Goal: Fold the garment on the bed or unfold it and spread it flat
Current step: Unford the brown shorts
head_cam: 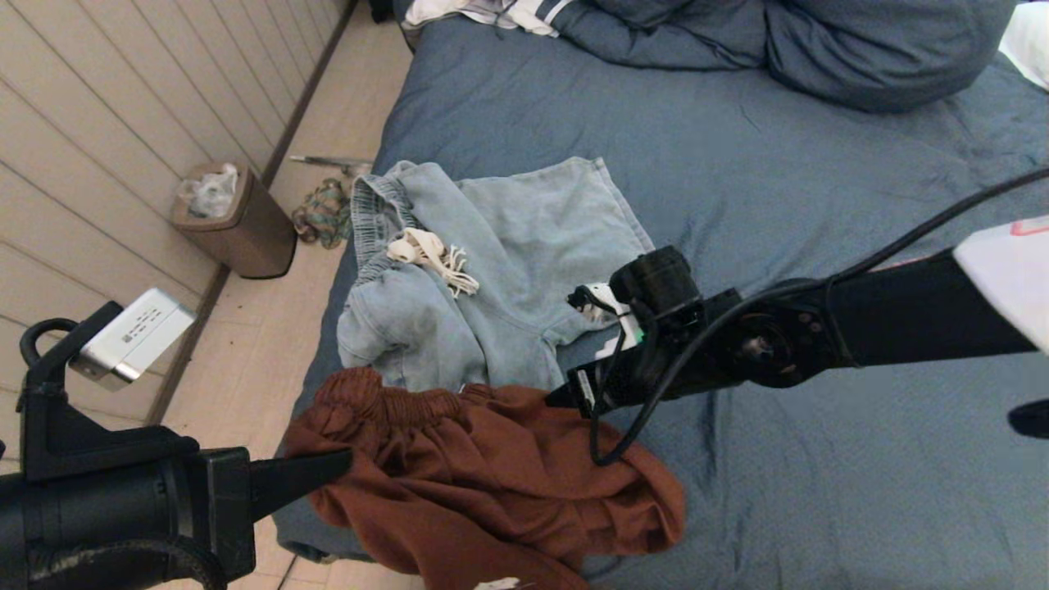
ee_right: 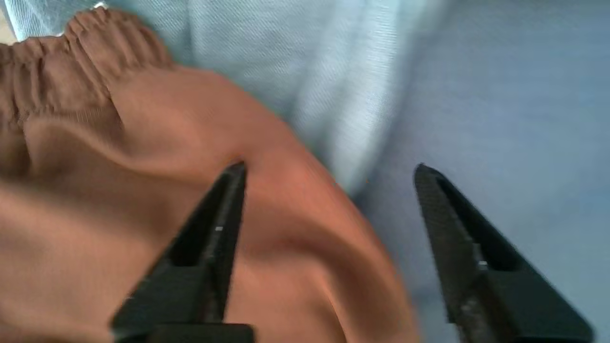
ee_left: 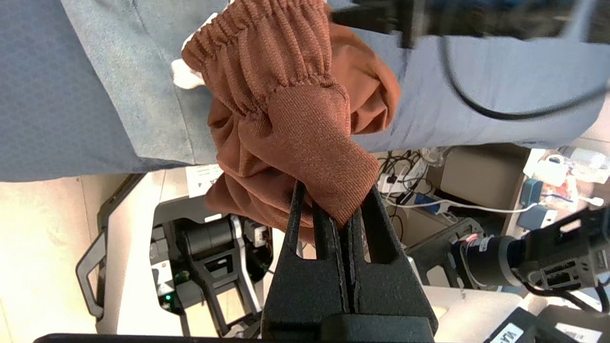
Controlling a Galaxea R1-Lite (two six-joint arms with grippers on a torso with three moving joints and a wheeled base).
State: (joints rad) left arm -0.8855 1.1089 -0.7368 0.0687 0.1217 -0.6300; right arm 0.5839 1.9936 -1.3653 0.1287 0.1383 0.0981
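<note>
The left gripper [ee_left: 345, 216] is clamped tight on a fold of the rust-brown shorts [head_cam: 483, 475], close to the gathered waistband [ee_left: 267, 52], and holds that corner at the near left edge of the bed [head_cam: 819, 180]. The right gripper [ee_right: 329, 190] hangs with its jaws wide apart and nothing between them. One fingertip [ee_right: 233, 176] sits over the brown cloth, the other over the blue cover just beside it, so it looks poised above the shorts' right-hand edge, not gripping.

The shorts are soft knit, light and floppy. I'd expect them to sag and bunch wherever they aren't held and to slide easily over the cover. The elastic waistband is the thickest, firmest part, so a pinch there, or on a hem corner, should hold better than a pinch on loose cloth in the middle. Taking one layer only may be tricky, since the fabric is heaped in folds.

From the grippers outward, the shorts lie crumpled at the near edge of the bed, partly hanging off it. Their waistband overlaps the lower edge of pale blue shorts [head_cam: 492, 254] with a cream drawstring [head_cam: 430, 254], lying further up the bed. A bunched duvet [head_cam: 787, 41] sits at the far end. On the floor to the left stands a small bin [head_cam: 238, 221].
</note>
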